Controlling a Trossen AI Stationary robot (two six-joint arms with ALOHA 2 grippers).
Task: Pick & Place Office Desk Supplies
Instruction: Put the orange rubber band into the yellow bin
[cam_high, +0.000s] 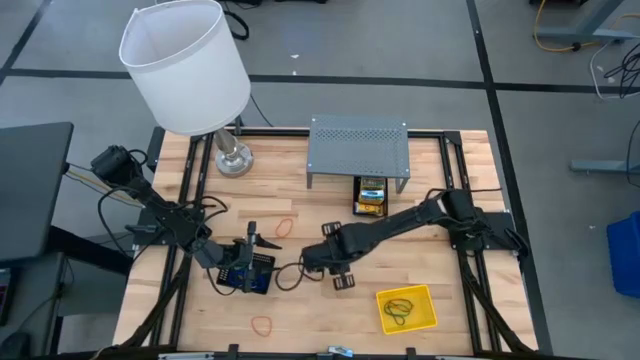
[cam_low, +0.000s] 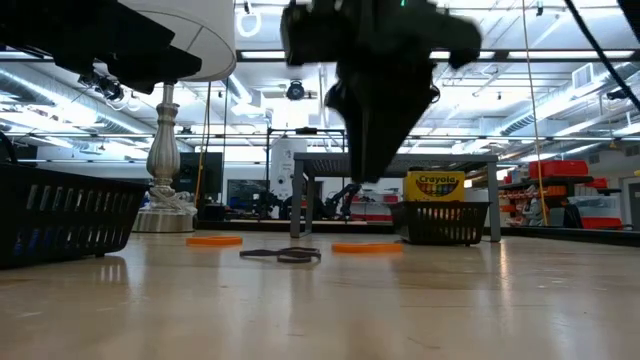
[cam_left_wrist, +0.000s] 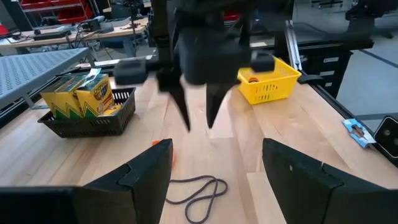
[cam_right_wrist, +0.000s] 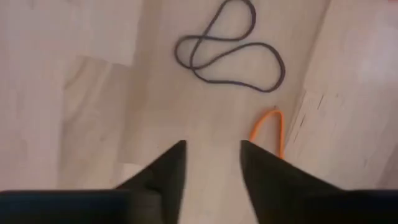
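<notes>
A purple rubber band (cam_right_wrist: 230, 53) lies flat on the wooden table, twisted into loops; it also shows in the high view (cam_high: 290, 275) and the left wrist view (cam_left_wrist: 199, 190). My right gripper (cam_right_wrist: 211, 158) hangs over the table just short of it, fingers pointing down, a little open and empty; it shows in the high view (cam_high: 320, 262). My left gripper (cam_left_wrist: 217, 180) is partly open and empty, low on the band's left side (cam_high: 268, 268). An orange band (cam_right_wrist: 270, 130) lies beside the purple one. A black mesh tray (cam_high: 245, 278) lies under my left wrist.
A yellow tray (cam_high: 407, 308) with green bands stands near the front right. A black mesh tray with crayon boxes (cam_high: 370, 195) stands at the grey shelf (cam_high: 358, 150). A lamp (cam_high: 190, 70) stands at the far left. Orange bands (cam_high: 285, 227) (cam_high: 262, 325) lie loose.
</notes>
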